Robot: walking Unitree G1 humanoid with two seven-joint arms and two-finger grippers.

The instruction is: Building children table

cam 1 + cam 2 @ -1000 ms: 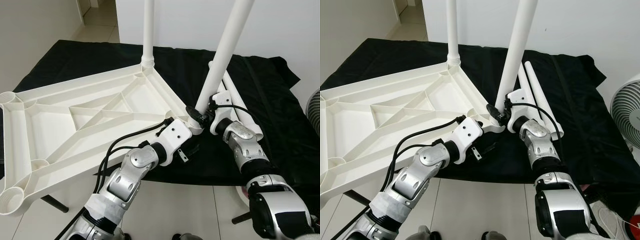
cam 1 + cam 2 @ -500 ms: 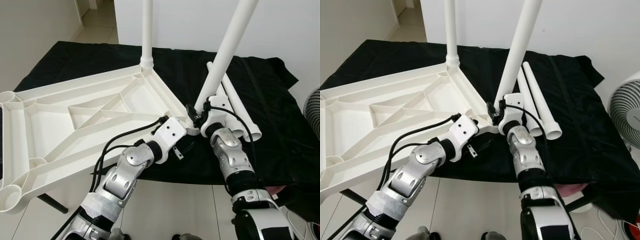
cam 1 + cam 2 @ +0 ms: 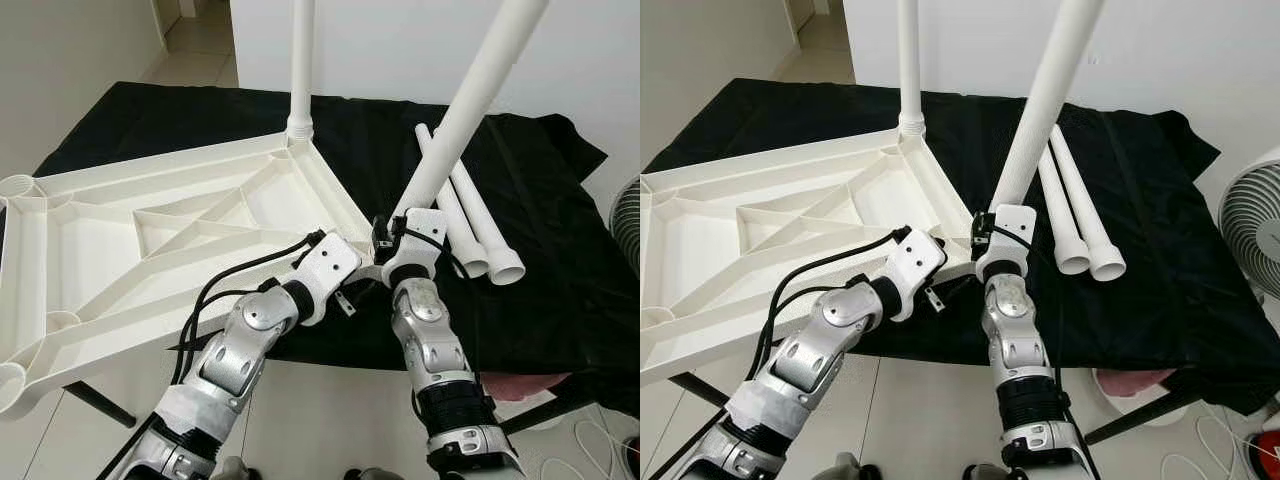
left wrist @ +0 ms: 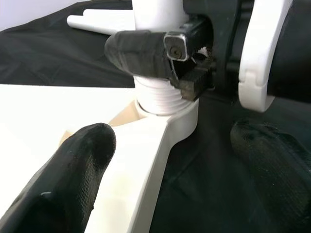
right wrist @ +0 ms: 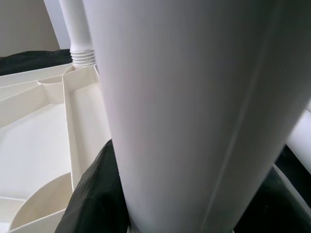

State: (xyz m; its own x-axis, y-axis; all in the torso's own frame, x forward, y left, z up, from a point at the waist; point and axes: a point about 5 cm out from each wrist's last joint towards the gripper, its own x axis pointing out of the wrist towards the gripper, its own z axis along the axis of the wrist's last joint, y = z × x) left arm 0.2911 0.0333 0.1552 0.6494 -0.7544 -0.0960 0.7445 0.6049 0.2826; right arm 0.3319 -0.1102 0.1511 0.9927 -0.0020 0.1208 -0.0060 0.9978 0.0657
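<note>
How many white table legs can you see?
4. One leg stands upright in the tabletop's far corner, one leans in the near corner, held by the right gripper, and two lie on the black cloth.

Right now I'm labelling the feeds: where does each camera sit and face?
Head eyes: look down on tabletop; both arms show.
Left wrist: along left gripper at socket.
Right wrist: along right gripper clamping leg.
Shared: that leg, right gripper's fingers.
</note>
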